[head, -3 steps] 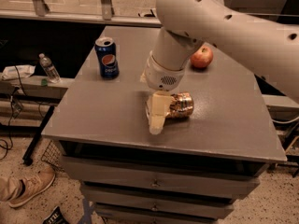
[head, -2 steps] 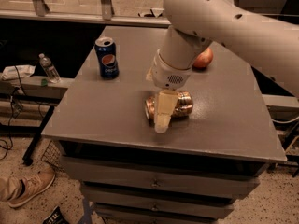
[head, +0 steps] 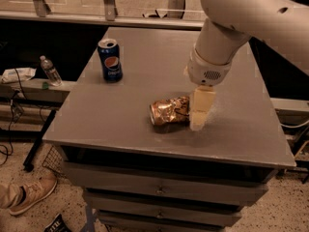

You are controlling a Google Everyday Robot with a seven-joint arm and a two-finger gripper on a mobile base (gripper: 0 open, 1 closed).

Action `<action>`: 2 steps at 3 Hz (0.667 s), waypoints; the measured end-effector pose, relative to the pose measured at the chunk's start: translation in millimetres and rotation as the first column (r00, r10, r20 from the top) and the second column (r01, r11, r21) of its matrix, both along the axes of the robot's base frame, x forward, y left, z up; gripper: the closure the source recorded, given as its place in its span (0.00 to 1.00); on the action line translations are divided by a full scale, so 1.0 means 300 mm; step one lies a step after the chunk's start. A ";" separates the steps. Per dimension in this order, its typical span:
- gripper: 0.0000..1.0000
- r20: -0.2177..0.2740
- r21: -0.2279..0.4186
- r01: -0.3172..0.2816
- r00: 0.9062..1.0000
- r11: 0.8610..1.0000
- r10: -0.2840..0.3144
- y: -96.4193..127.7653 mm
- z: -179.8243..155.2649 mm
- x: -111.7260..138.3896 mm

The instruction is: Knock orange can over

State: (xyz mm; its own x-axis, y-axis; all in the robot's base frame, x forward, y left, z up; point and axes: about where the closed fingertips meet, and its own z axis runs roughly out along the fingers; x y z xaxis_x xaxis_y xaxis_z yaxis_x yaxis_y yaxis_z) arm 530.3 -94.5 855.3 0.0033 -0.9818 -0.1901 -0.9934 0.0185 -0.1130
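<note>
The orange can [head: 168, 111] is shiny orange-gold, dented, and lies on its side near the front middle of the grey table [head: 111, 120], its end facing left. My gripper [head: 199, 114] points down at the table just to the right of the can, touching or nearly touching its right end. The white arm [head: 227, 28] reaches in from the upper right.
A blue Pepsi can [head: 110, 59] stands upright at the table's left side. A water bottle [head: 49, 70] stands on a low shelf left of the table. A shoe [head: 29, 195] is on the floor at lower left. Drawers [head: 159, 190] sit under the tabletop.
My gripper has moved right, from the can's front left to its right end. The can, lying on its side throughout, has not visibly shifted.
</note>
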 end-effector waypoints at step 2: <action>0.00 0.080 -0.113 0.260 0.964 0.959 -0.252 -0.380 0.092 -0.021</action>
